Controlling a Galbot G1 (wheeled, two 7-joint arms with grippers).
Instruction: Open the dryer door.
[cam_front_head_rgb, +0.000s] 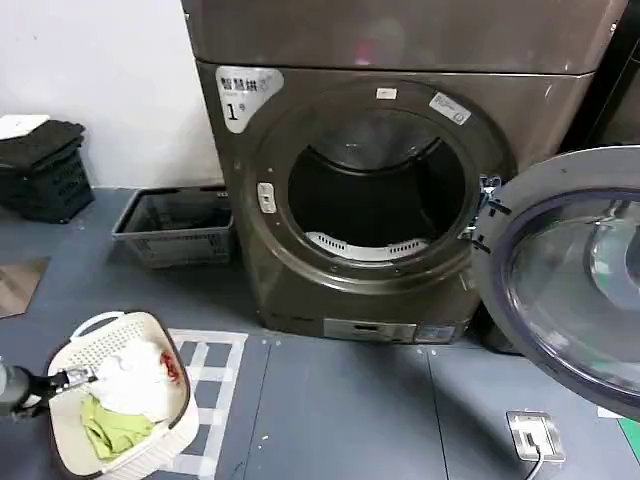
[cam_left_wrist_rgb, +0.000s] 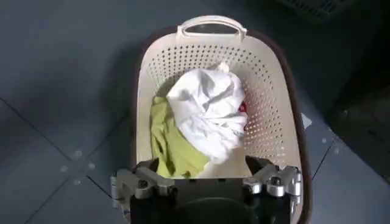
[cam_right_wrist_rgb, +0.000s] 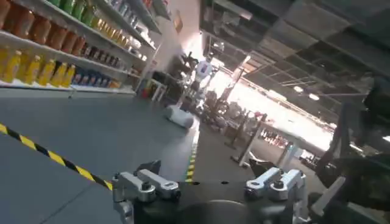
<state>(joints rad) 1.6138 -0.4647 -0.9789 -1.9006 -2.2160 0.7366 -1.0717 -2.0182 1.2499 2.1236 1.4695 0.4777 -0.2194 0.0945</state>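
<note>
The dryer door (cam_front_head_rgb: 505, 235), round with a wide chrome rim and dark glass, stands swung wide open to the right of the bronze-grey dryer (cam_front_head_rgb: 290, 130) labelled "1". The dark drum opening (cam_front_head_rgb: 375, 190) is exposed. My left gripper (cam_front_head_rgb: 70, 378) is low at the front left, at the rim of a cream laundry basket (cam_front_head_rgb: 185, 425). In the left wrist view the left gripper (cam_left_wrist_rgb: 204, 163) is open over the near edge of the basket (cam_left_wrist_rgb: 210, 24), which holds white and green clothes (cam_left_wrist_rgb: 207, 112). The right gripper (cam_right_wrist_rgb: 204, 165) is open with nothing between its fingers.
A grey mesh crate (cam_front_head_rgb: 175, 225) sits on the floor left of the dryer, with black crates (cam_front_head_rgb: 45, 170) farther left. White tape marks (cam_front_head_rgb: 215, 370) and a floor socket (cam_front_head_rgb: 535, 435) lie in front. The right wrist view looks across a floor with a yellow-black stripe (cam_right_wrist_rgb: 55, 158) and shelves (cam_right_wrist_rgb: 49, 36).
</note>
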